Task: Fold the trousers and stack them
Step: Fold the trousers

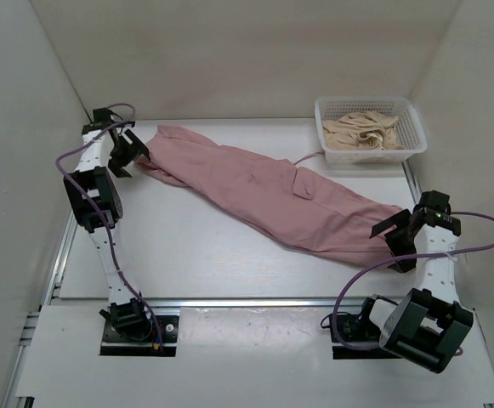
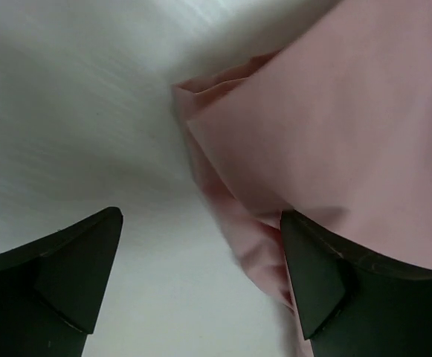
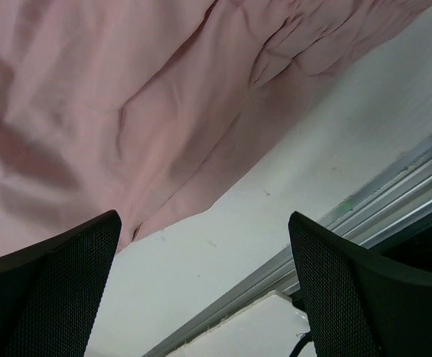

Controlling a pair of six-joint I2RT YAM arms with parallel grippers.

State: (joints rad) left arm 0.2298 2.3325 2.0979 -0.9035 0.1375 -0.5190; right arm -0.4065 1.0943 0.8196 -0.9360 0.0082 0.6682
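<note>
The dusty-pink trousers (image 1: 264, 189) lie stretched diagonally across the white table, from the far left to the near right, with a patch pocket showing mid-length. My left gripper (image 1: 128, 158) hovers open at their far-left end; in the left wrist view pink cloth (image 2: 349, 126) lies beside the right finger (image 2: 327, 282), nothing pinched. My right gripper (image 1: 397, 240) stands open at the near-right end; in the right wrist view the trousers (image 3: 126, 97) spread above the fingers with bare table between them.
A white mesh basket (image 1: 412, 119) holding beige cloth (image 1: 363, 132) sits at the back right. A metal rail (image 3: 364, 223) runs along the table's near edge. White walls enclose the table on three sides.
</note>
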